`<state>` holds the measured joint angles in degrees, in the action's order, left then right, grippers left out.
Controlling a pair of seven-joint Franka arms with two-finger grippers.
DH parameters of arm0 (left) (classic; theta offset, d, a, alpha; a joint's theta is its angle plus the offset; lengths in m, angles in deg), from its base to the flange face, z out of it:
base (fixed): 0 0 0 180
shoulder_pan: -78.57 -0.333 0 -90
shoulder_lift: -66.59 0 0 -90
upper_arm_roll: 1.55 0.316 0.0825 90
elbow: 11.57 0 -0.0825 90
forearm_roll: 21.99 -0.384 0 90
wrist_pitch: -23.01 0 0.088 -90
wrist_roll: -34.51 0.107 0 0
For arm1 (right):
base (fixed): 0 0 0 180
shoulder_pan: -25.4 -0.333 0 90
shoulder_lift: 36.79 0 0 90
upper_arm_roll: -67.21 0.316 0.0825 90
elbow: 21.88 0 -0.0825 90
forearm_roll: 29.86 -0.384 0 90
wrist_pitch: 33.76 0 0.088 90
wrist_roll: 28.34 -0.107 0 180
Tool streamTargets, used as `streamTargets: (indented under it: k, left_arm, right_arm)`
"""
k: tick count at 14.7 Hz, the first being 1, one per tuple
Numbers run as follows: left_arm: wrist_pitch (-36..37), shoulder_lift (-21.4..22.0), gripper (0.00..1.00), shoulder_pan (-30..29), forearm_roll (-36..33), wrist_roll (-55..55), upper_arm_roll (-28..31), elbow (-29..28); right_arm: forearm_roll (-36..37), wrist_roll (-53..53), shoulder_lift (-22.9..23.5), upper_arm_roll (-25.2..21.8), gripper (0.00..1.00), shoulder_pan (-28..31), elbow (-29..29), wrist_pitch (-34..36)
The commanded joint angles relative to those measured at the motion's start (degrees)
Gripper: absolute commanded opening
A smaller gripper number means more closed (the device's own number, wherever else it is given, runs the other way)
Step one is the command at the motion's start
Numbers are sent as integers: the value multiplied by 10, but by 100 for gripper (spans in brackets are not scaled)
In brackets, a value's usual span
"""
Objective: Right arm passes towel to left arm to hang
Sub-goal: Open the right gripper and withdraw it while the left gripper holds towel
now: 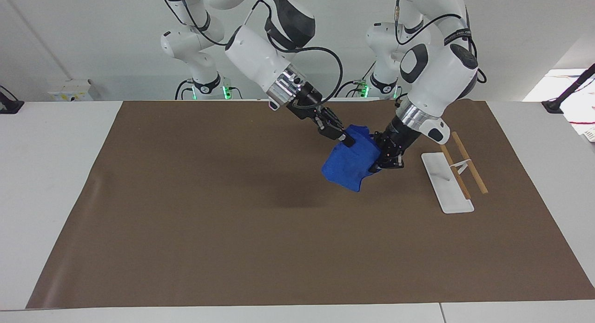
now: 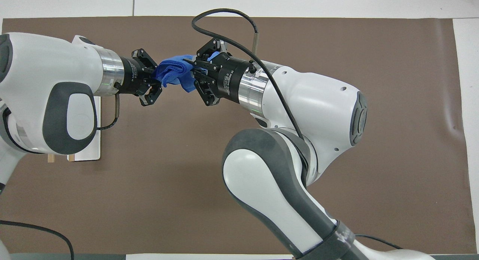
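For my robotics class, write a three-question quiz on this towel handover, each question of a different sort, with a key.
1. True or false: the towel lies flat on the brown mat.
2. Which grippers are shut on the towel? A) the right gripper only B) the left gripper only C) both
3. Fill in: the white rack with its wooden rods lies toward the ___ arm's end of the table.

Key
1. False: it hangs in the air between the grippers.
2. C
3. left
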<state>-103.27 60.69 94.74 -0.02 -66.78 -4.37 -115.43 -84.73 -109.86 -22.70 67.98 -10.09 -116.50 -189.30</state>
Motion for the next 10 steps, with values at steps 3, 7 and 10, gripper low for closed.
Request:
streamTargets:
  k: [3,7,10]
  left_arm:
    - [10,19,0,3,-51,49,6,-2]
    - [40,48,0,6,-106,83,7,-5]
    - [77,74,0,10,-200,85,4,-7]
  right_arm:
    - [6,73,2,-1,100,9,0,-5]
    - [137,146,-2,-2,100,56,-16,21]
    - [243,219,-6,-2,100,101,-16,90]
